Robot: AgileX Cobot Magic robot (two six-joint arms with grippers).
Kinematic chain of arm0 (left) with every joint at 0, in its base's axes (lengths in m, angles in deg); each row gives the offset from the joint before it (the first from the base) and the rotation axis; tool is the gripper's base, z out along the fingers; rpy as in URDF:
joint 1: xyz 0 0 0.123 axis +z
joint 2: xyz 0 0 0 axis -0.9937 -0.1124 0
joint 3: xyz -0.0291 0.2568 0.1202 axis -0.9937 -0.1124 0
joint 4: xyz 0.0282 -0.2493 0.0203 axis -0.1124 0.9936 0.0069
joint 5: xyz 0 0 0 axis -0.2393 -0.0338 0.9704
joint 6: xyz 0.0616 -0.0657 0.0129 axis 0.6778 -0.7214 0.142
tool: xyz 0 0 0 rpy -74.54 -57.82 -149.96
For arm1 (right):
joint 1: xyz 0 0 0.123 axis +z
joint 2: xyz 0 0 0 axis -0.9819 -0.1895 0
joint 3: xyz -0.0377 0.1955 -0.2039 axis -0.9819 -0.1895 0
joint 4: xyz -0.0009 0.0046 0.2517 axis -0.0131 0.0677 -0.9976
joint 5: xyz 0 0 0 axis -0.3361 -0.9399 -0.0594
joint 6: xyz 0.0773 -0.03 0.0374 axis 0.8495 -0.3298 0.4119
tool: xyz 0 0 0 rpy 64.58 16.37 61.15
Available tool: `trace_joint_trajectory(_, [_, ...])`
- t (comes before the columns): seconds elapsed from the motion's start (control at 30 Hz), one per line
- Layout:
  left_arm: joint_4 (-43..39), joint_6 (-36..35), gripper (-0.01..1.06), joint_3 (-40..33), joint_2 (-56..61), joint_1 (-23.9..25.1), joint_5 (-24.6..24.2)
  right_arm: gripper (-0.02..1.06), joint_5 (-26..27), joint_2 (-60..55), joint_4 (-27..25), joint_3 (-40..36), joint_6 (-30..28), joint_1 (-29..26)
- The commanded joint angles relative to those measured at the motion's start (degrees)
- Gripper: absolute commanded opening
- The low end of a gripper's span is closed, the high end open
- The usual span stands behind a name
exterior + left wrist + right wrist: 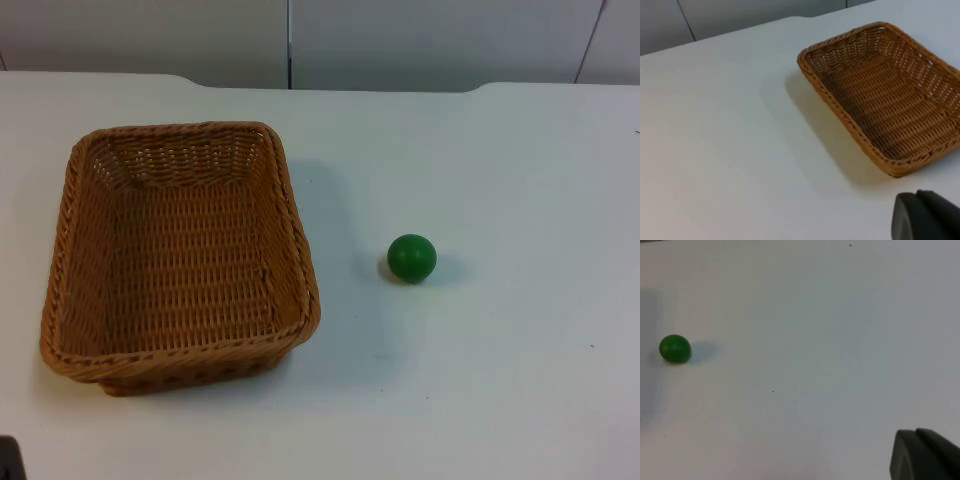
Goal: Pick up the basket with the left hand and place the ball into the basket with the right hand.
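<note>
A rectangular woven wicker basket [180, 255], light brown with a braided rim, stands flat on the white table top [500, 380] at its left side, mouth upward and nothing in it; a small, smooth green ball [411, 258] lies on the bare table to its right, apart from the basket's right wall. The basket's long axis runs from the near edge toward the grey partition wall [420, 40]; open table lies all around both things. A black fingertip of the left gripper [925, 217] hangs near one basket corner [897, 170]; that of the right gripper [922, 455] is well apart from the ball [675, 348]; whether either is open or closed I cannot tell.
</note>
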Motion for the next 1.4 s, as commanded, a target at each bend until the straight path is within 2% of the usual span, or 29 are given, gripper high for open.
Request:
trace_joint_trajectory(0.0, [0.3,-0.3,0.0,-0.2,0.2,-0.2,0.5,0.0,0.2,0.2,-0.2,-0.4,0.0,-0.5])
trace_joint_trajectory(0.1, [4.0,-6.2,0.0,2.0,-1.2,-0.2,-0.6,0.0,0.2,0.2,-0.2,-0.4,0.0,-0.5])
trace_joint_trajectory(0.17, [6.8,-6.5,0.0,3.3,-4.0,-0.2,-1.2,0.0,0.2,0.2,-0.2,-0.4,0.0,-0.5])
trace_joint_trajectory(0.33, [19.0,-3.8,0.0,8.0,-24.0,-0.2,1.3,0.0,0.2,0.2,-0.2,-0.4,0.0,-0.5])
trace_joint_trajectory(0.37, [19.0,-3.8,0.0,8.0,-24.0,-0.2,1.3,0.0,0.2,0.2,-0.2,-0.4,0.0,-0.5])
trace_joint_trajectory(0.5, [23.1,1.9,0.0,8.1,-41.8,-0.2,5.4,0.0,0.2,0.2,-0.2,-0.4,0.0,-0.5])
trace_joint_trajectory(0.53, [23.1,1.9,0.0,8.1,-41.8,-0.2,5.4,0.0,0.2,0.2,-0.2,-0.4,0.0,-0.5])
trace_joint_trajectory(0.67, [23.8,4.9,0.0,8.2,-57.7,-0.2,14.1,0.0,0.2,0.2,-0.2,-0.4,0.0,-0.5])
trace_joint_trajectory(0.73, [24.7,6.1,0.0,8.2,-61.0,-0.3,15.6,0.0,0.2,0.2,-0.2,-0.4,0.0,-0.5])
trace_joint_trajectory(0.87, [29.3,13.0,0.0,8.2,-72.3,-0.4,21.4,0.0,0.2,0.2,-0.2,-0.4,0.0,-0.5])
trace_joint_trajectory(0.9, [29.3,13.0,0.0,8.2,-72.3,-0.4,21.4,0.0,0.2,0.2,-0.2,-0.4,0.0,-0.5])
trace_joint_trajectory(1.03, [27.6,14.7,0.0,8.2,-78.1,-0.4,30.8,0.0,0.2,0.2,-0.3,-0.4,0.0,-0.5])
trace_joint_trajectory(1.07, [27.6,14.7,0.0,8.2,-78.1,-0.4,30.8,0.0,0.2,0.2,-0.3,-0.4,0.0,-0.5])
trace_joint_trajectory(1.13, [27.6,14.7,0.0,8.3,-80.0,-0.4,34.7,0.0,0.2,0.2,-0.3,-0.4,0.0,-0.5])
trace_joint_trajectory(1.23, [27.6,14.9,0.02,8.9,-82.4,-0.4,36.4,0.0,0.2,0.2,-0.3,-0.4,0.0,-0.5])
trace_joint_trajectory(1.37, [27.6,15.0,0.17,12.3,-86.8,-2.4,36.0,0.0,0.2,0.2,-0.3,-0.4,0.0,-0.5])
